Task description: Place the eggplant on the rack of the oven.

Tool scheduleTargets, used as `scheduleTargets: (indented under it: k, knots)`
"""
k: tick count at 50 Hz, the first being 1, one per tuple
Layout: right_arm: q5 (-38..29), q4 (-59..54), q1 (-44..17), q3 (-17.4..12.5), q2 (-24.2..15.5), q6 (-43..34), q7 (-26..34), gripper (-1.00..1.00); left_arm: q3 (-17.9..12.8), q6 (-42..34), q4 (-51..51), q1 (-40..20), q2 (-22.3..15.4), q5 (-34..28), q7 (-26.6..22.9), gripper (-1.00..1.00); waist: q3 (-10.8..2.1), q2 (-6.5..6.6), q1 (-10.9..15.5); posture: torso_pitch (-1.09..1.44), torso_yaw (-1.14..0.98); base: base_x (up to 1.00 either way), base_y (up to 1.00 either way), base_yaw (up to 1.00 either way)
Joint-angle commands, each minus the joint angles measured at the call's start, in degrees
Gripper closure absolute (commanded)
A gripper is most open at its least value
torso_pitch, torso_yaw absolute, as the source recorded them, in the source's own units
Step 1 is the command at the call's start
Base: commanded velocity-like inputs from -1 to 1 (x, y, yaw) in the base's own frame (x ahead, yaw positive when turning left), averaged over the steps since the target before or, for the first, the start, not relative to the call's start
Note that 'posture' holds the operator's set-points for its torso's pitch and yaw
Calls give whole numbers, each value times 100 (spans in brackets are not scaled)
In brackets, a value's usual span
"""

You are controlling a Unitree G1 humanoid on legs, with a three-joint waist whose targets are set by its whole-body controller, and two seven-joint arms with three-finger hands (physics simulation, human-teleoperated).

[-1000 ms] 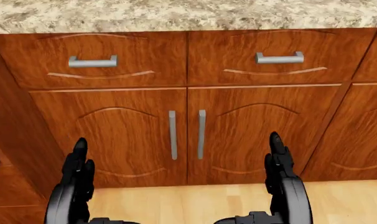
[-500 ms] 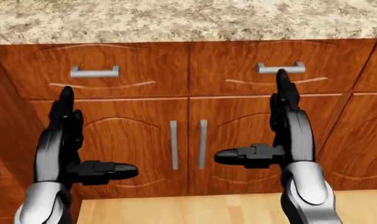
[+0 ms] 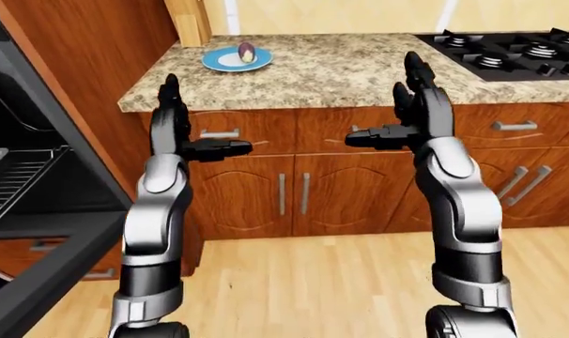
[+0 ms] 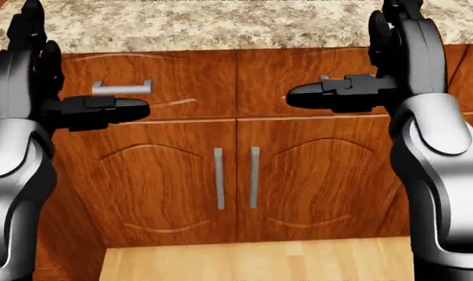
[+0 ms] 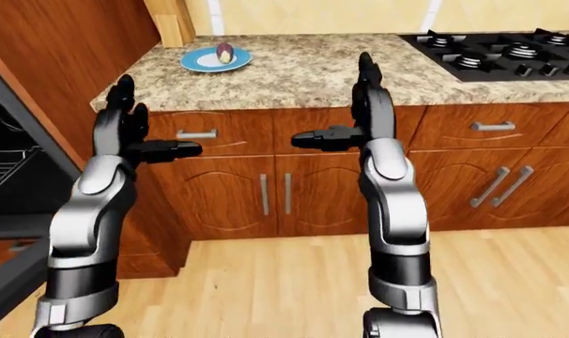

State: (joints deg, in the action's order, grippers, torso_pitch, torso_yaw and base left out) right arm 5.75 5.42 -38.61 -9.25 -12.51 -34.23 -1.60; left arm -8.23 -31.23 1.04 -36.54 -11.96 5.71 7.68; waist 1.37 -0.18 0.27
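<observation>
Nearest the viewer, two silver-and-black robot arms rise from the bottom of the left-eye view. The left three-finger hand (image 3: 176,130) is held upright at drawer height, fingers spread, thumb pointing inward, gripping nothing. The right three-finger hand (image 3: 412,105) mirrors it, also spread wide and empty. Neither touches anything.

Beyond the hands stands a reddish-brown wooden cabinet front (image 3: 294,193) with silver bar handles, topped by a speckled beige granite counter (image 3: 341,74). At the far left of that counter, beside a light wooden post, a small purple eggplant (image 3: 247,51) sits on a round blue plate (image 3: 235,60). At the counter's right end is a black gas stovetop (image 3: 519,53).

At the left edge of the view, the dark open oven (image 3: 40,176) shows its black wire rack (image 3: 12,179) inside, with the door dropped down beneath it.

The step in hand looks like the reach for the eggplant, which is well apart from both hands. The left hand is on its side, so it seems the better choice. It should come over the counter edge, lower onto the eggplant from above, and close round its middle without tipping the plate. The short path from plate to rack then favours a leftward turn, staying clear of the lowered door.
</observation>
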Motion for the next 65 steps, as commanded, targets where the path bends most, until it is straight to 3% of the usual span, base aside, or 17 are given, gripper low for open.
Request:
scheduleTargets:
  k: [1, 8, 17, 21, 27, 41, 42, 48, 52, 56, 58, 61, 63, 64, 65]
  knots:
    - [84, 143, -179, 65, -80, 90, 11, -100, -32, 60, 226, -220, -53, 8, -48, -100, -122, 7, 0, 0, 0, 0, 0, 0]
    - [352, 1195, -596, -118, -296, -1142, -147, -100, -159, -903, 957, -402, -189, 321, -68, -100, -117, -9, 3, 0, 0, 0, 0, 0]
    - [763, 2053, -608, -321, -527, -1947, -420, -100, -194, -1428, 1586, -412, -257, 391, 118, -100, -67, -29, 15, 0, 0, 0, 0, 0]
    - [829, 2292, -597, -254, -500, -2127, -501, -100, -277, -1667, 1873, -448, -282, 471, 179, -100, -53, -22, 15, 0, 0, 0, 0, 0]
    - [1173, 2828, -725, -492, -619, -2677, -647, -100, -419, -2479, 2580, -643, -468, 677, 255, -100, -28, -15, 12, 0, 0, 0, 0, 0]
    - [1652, 2900, -847, -516, -767, -2761, -1032, -100, -439, -2908, 2953, -800, -579, 802, 309, -100, -5, -13, 13, 0, 0, 0, 0, 0]
    - [1657, 2882, -814, -494, -764, -2709, -1039, -100, -470, -2895, 2946, -806, -588, 819, 310, -100, -136, 9, 0, 0, 0, 0, 7, 0]
    - [1712, 2891, -758, -482, -755, -2641, -1100, -100, -427, -2840, 2942, -756, -585, 834, 324, -100, -48, 49, -31, 0, 0, 3, 12, 0]
    - [1765, 2894, -766, -491, -763, -2645, -1144, -100, -449, -2875, 2957, -772, -583, 856, 322, -100, 18, 175, -64, 0, 0, 9, 19, 0]
    - [1787, 2860, -769, -485, -775, -2603, -1168, -100, -447, -2835, 2898, -765, -592, 866, 329, -100, 5, 224, -86, 0, 0, 10, 18, 0]
    - [1788, 2842, -749, -471, -778, -2561, -1164, -100, -446, -2809, 2883, -754, -602, 869, 320, -100, -39, 163, -79, 0, 0, 10, 19, 0]
    - [1803, 2862, -758, -464, -784, -2593, -1178, -100, -451, -2842, 2928, -769, -598, 891, 334, -100, 17, -17, -45, 0, 0, 10, 19, 0]
    - [1825, 2898, -783, -476, -788, -2649, -1200, -100, -443, -2856, 2949, -756, -596, 897, 339, -100, 13, -208, -14, 0, 0, 10, 18, 0]
    - [1831, 2901, -787, -477, -794, -2650, -1200, -100, -445, -2877, 2964, -765, -596, 904, 343, -100, -33, -373, 0, 0, 0, 10, 19, 0]
    - [1835, 2900, -785, -480, -799, -2643, -1199, -100, -448, -2913, 2987, -784, -600, 911, 354, -100, 7, -143, -48, 0, 0, 9, 20, 0]
